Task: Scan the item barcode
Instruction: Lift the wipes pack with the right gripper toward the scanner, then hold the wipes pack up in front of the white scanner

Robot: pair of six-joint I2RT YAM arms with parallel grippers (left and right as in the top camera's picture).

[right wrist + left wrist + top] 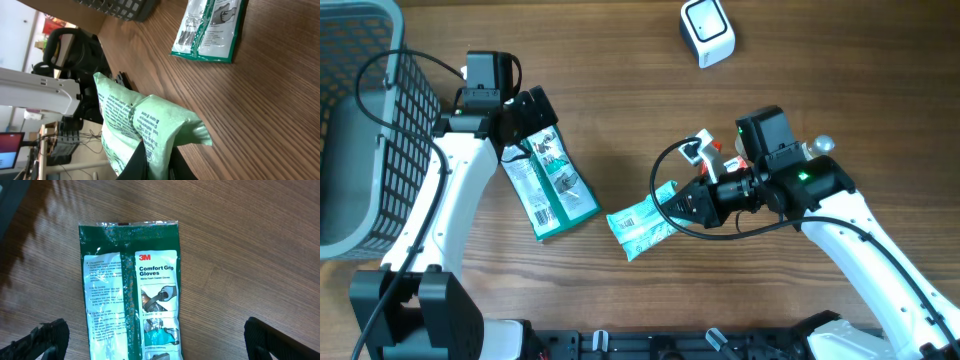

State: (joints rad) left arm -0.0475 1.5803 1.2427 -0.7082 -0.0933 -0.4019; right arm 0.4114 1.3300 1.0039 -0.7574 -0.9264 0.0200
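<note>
1. Two arms in shot. The right gripper (678, 204) is clenched on one end of a light green plastic pouch (642, 222); the rest of the pouch sticks out past its fingertips.
2. Right wrist view: the pouch (145, 125) is pinched between the fingers (135, 167) with its printed face toward the camera. Text is visible, but I cannot make out a barcode.
3. The left gripper (535, 125) is released, jaws wide, and hovers over the top end of a dark green glove packet (548, 180). The packet (132, 295) lies flat on the wooden tabletop (620, 90) between the open fingertips, not held.
4. A white cube-shaped scanner (706, 32) sits well apart from the right gripper, behind its wrist and off to the side, nowhere near the pouch.
5. A grey mesh basket (360, 120) stands beyond the left gripper's far side.
6. Step, my read: pouch grasped, carry to scanner not yet done.
7. Next move calls for swinging the right arm round toward the scanner and rotating the pouch so the barcode side faces the scanner window. The pouch is floppy, so the free end may droop and hide the code.
</note>
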